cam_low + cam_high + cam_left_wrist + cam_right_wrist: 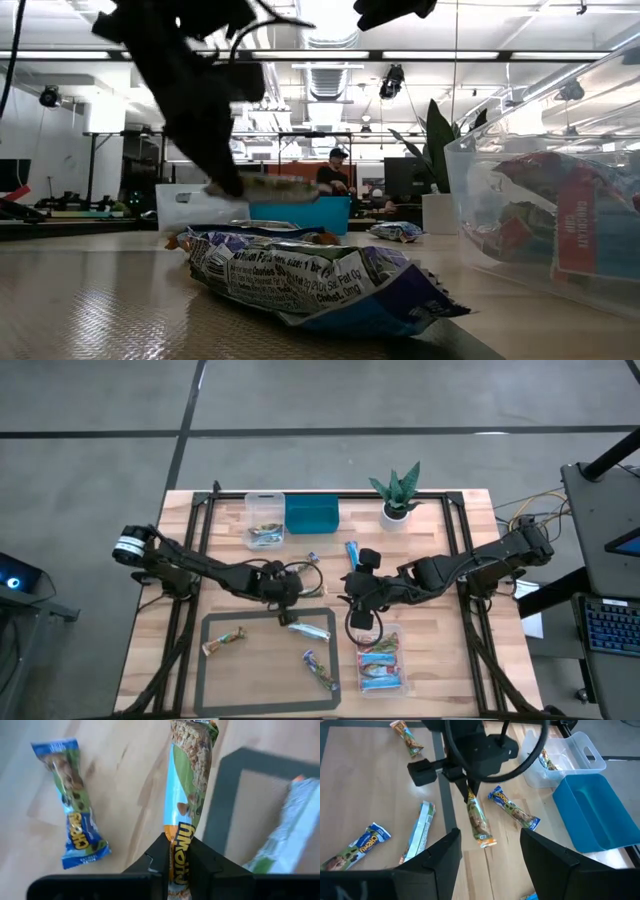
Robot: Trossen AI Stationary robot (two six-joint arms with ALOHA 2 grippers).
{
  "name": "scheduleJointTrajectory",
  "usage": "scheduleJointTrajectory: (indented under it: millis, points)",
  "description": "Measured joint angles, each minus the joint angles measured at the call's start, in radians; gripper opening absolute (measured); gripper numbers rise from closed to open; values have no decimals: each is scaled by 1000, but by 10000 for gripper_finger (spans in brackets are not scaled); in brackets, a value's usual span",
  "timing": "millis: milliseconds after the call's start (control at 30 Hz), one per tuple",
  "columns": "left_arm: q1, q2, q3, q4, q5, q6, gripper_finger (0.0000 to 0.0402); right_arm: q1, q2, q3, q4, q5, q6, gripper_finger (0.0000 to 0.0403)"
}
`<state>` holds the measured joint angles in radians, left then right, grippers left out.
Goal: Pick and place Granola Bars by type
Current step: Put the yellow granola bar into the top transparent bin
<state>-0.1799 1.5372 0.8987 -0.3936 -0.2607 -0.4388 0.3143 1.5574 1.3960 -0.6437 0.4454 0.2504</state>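
Note:
My left gripper is shut on a granola bar in a green, blue and orange wrapper, above the table's middle. The right wrist view shows the same bar below my left gripper. A blue bar lies flat on the wood just beyond it. A silvery bar and two mixed-colour bars lie inside the dark-framed rectangle. My right gripper hovers open to the right of the middle, holding nothing. My left gripper pinches one end of the bar between its two fingers. The fingers slant down from the table's left, and the bar sticks out sideways across them. It is lifted clear of the table, nearly level.
A clear tub with bars and a teal bin stand at the far edge, a potted plant to their right. Another clear tub with blue bars sits near right. A further blue bar lies near the middle.

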Motion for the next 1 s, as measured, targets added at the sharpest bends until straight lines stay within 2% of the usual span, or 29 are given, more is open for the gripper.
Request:
scheduleJointTrajectory:
  millis: [300, 633, 800, 1000]
  points:
    - [70, -136, 99, -120, -26, -7, 25, 0, 0, -2, 14, 1, -15, 194]
    - [221, -250, 269, -338, -55, 68, 25, 0, 0, -2, 34, 2, -23, 194]
    - [327, -271, 323, -415, -62, 122, 25, 0, 0, -3, 38, 2, -23, 194]
    - [488, -302, 325, -475, -60, 192, 23, 0, 0, -3, 42, 1, -23, 194]
